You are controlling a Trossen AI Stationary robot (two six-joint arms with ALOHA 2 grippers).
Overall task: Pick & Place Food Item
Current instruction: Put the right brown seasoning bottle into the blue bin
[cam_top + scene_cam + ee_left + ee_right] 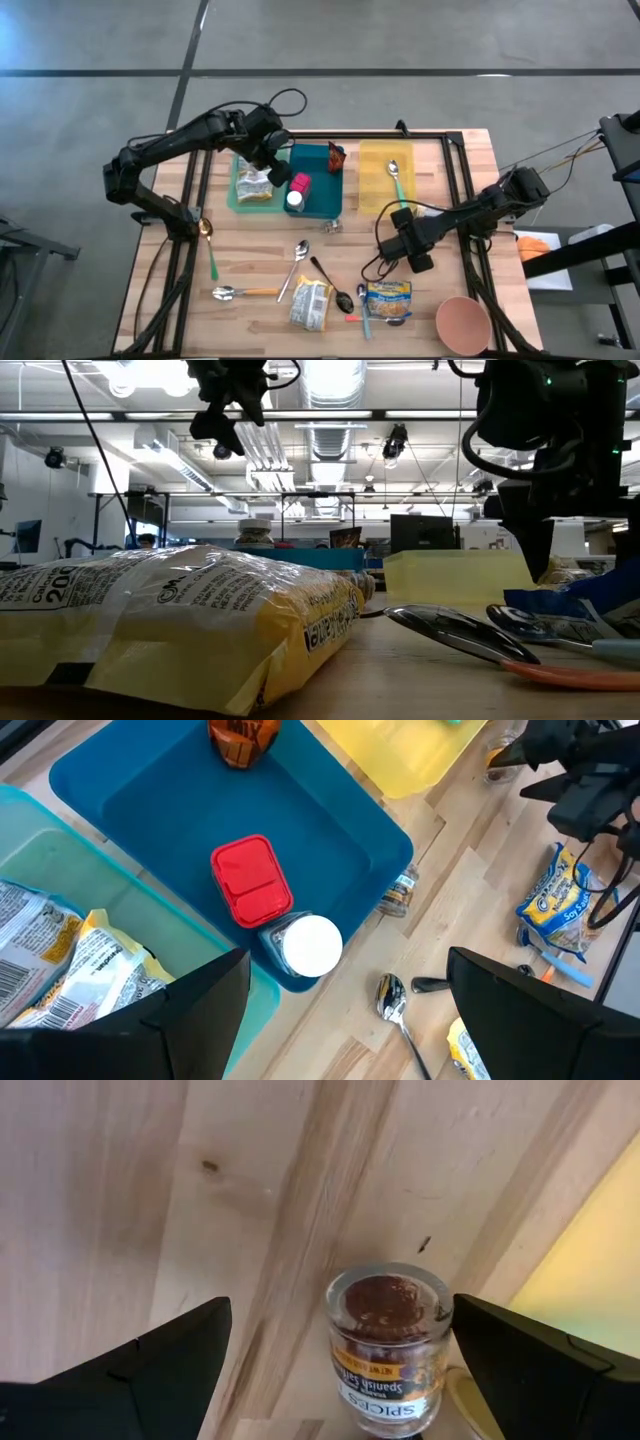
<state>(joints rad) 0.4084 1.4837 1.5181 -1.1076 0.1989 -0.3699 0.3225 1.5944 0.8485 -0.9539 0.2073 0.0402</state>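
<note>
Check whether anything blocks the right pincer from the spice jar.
Nothing visible does. The right pincer is open, its fingers on either side of the spice jar, which stands upright on bare table beside the yellow tray. The gap to it is clear.

We see a tabletop (150, 1200) of pale planked wood with a smooth matt grain. The spice jar (388, 1342) looks like clear glossy glass with a paper label. The blue tray (330, 830) is smooth matt plastic, the spoons (298, 262) shiny metal, and the yellow snack bag (190, 622) glossy crinkled film.
</note>
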